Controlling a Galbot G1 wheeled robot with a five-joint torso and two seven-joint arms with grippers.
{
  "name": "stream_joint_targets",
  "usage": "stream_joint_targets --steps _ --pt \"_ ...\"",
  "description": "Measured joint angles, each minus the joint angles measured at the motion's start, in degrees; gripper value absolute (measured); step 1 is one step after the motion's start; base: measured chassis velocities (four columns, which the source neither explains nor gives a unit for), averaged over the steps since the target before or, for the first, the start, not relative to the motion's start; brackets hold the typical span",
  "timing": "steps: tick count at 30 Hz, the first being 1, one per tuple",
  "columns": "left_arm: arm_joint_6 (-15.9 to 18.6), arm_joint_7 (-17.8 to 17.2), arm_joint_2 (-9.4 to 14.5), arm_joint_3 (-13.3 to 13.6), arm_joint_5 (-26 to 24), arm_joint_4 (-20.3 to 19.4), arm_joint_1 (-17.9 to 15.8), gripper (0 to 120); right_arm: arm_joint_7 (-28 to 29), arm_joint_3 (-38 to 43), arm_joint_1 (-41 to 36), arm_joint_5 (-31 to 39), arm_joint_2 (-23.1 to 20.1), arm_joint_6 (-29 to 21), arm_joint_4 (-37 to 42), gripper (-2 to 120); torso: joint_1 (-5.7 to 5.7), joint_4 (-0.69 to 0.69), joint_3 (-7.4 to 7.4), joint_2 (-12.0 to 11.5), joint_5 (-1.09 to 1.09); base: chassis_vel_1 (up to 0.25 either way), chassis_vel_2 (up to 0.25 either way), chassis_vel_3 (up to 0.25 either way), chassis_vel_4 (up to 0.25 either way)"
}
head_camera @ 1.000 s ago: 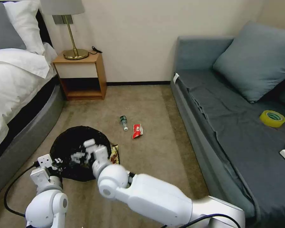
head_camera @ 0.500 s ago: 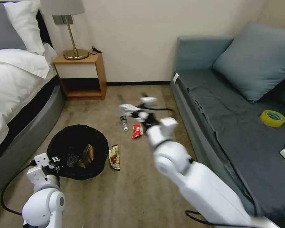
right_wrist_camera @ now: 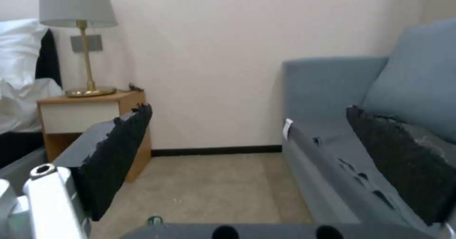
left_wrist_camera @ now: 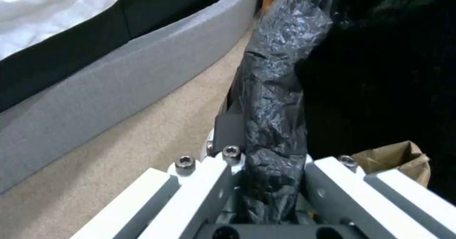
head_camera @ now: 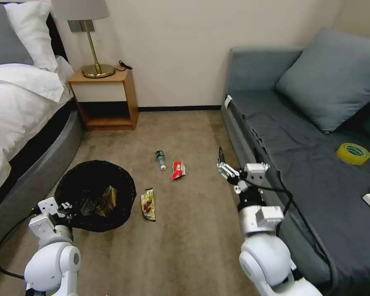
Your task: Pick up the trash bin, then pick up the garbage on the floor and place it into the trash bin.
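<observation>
Left gripper (left_wrist_camera: 268, 182): clamped on the black bag-wrapped rim of the trash bin (head_camera: 95, 193), low at the robot's left, beside the bed base (head_camera: 28, 181).
Right gripper (head_camera: 230, 172): spread wide, empty, raised beside the sofa (head_camera: 300, 172) front edge, pointing toward the far wall.
In the bin: crumpled brown paper packet (head_camera: 107, 196).
On the carpet: yellow-dark snack wrapper (head_camera: 148, 204) just beside the bin; red snack wrapper (head_camera: 178, 169) and mini clear bottle (head_camera: 160, 159) farther out, near each other.
Risk, grip: thin crinkly bag between the pads; likely to slide or tear, tipping the bin.
Risk, bottle: round, lying flat; liable to roll off under a skewed pinch.
Risk, wrappers: flat on carpet, easy to miss.
</observation>
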Motion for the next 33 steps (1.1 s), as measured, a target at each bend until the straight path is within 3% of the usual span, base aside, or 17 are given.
stream_joint_targets --steps 11,24,33 --pt "0.2 -0.1 0.2 -0.4 -0.6 -0.7 0.6 2 -0.5 -1.2 0.4 0.3 -0.2 0.8 -1.5 100 0.0 0.01 0.0 0.0 0.0 -0.053 0.048 0.048 -0.054" --pt "0.0 -0.1 0.3 -0.6 -0.9 -0.7 0.5 2 -0.5 -2.4 1.9 0.8 -0.4 1.2 -3.2 100 0.0 0.0 0.01 0.0 -0.01 -0.207 0.206 0.219 -0.209" --pt "-0.1 -0.1 0.1 -0.6 -0.7 -0.3 0.2 2 -0.5 -3.6 3.3 1.4 -0.4 1.3 -4.6 100 0.0 0.01 0.01 0.0 0.0 -0.109 0.128 0.125 -0.133"
